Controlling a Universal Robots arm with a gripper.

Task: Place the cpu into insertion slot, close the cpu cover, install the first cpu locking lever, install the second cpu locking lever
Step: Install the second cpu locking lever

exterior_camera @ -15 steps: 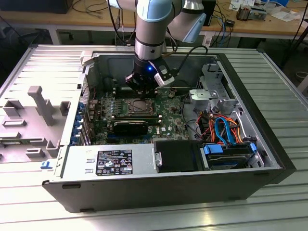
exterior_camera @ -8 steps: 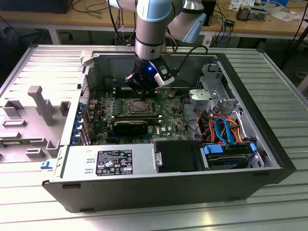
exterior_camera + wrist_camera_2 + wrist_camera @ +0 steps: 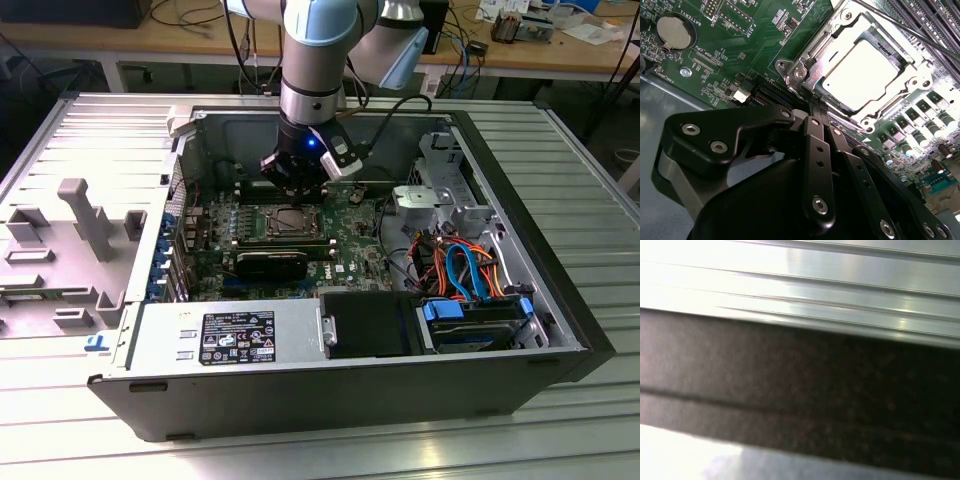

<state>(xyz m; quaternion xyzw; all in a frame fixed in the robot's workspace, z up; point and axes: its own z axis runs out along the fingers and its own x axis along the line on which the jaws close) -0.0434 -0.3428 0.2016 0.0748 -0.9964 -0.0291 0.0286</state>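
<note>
The cpu (image 3: 860,67) lies flat in the insertion slot (image 3: 285,222), its silver top bright in the second wrist view. The cpu cover (image 3: 832,37) sits down around it as a silver frame. My gripper (image 3: 816,106) is shut, its black fingers pressed together with nothing visible between them. Their tips rest at the socket's near corner, by a screw post (image 3: 799,74). In the exterior view the gripper (image 3: 297,188) hangs just above the socket's far edge inside the open computer case. A thin dark rod (image 3: 925,37) runs beside the socket; I cannot tell whether it is a locking lever.
A power supply (image 3: 235,335) fills the case's near side, and a drive cage with orange and blue cables (image 3: 465,270) stands on the exterior view's right. A coin battery (image 3: 675,31) and memory slots (image 3: 935,15) flank the socket. A grey fixture (image 3: 90,215) lies outside the case.
</note>
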